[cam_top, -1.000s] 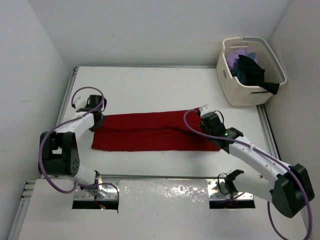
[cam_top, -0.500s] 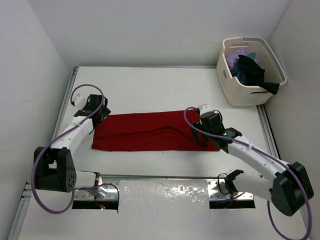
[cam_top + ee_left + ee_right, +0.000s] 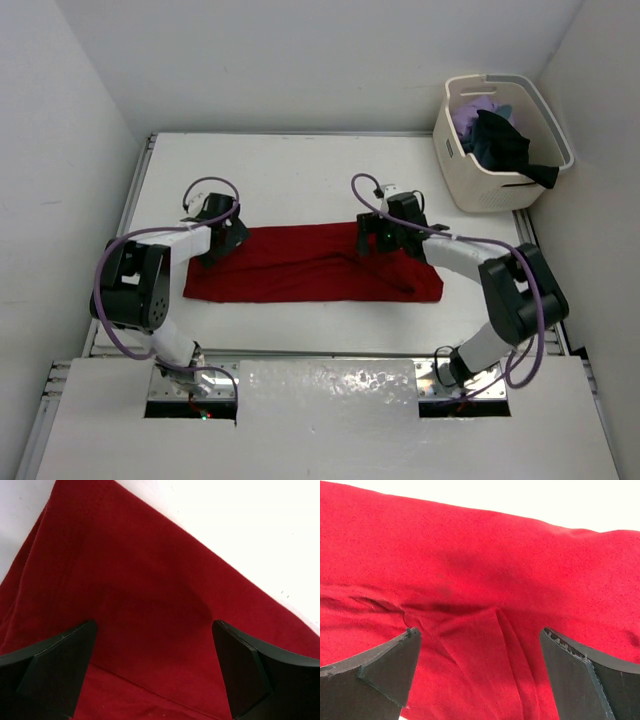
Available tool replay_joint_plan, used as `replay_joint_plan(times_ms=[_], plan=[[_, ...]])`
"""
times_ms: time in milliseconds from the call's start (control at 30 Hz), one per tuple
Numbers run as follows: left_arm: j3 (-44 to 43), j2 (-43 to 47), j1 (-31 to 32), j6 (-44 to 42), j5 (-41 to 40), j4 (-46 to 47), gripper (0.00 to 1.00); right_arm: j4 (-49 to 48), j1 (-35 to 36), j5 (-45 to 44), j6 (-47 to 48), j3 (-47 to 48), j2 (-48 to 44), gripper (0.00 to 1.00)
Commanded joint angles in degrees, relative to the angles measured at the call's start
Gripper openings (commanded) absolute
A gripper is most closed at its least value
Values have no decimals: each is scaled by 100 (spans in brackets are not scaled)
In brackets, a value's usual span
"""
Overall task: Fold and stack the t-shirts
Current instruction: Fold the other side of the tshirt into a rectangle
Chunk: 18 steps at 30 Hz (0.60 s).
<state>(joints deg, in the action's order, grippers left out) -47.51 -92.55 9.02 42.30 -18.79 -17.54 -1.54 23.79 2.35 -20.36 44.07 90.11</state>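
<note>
A red t-shirt [image 3: 300, 265] lies folded into a long strip across the middle of the table. My left gripper [image 3: 228, 238] hovers open over its far left part. In the left wrist view its gripper [image 3: 155, 670] has red cloth [image 3: 140, 580] below the spread fingers and nothing between them. My right gripper [image 3: 375, 238] stands open over the far right part. In the right wrist view its gripper [image 3: 480, 672] sits above a creased fold of the shirt [image 3: 485, 555]. A black t-shirt [image 3: 500, 140] and a lavender t-shirt [image 3: 472, 112] sit in the basket.
The cream perforated laundry basket [image 3: 490, 190] stands at the table's back right corner, against the walls. White tabletop [image 3: 300, 170] stretches behind the red strip, and a narrower band [image 3: 300, 325] runs in front of it, ahead of the arm bases.
Both grippers opened and let go of the red shirt's ends. Each then moved inward along the strip's far edge, the left one rightward and the right one leftward. The shirt lies flat.
</note>
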Motion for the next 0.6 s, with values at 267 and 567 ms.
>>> replay_joint_plan(times_ms=[267, 567], plan=[[13, 106, 4, -12, -11, 234, 100, -637, -15, 1073, -223, 58, 491, 99], [5, 115, 4, 6, -37, 207, 100, -541, 266, 1478, -328, -338, -151, 99]])
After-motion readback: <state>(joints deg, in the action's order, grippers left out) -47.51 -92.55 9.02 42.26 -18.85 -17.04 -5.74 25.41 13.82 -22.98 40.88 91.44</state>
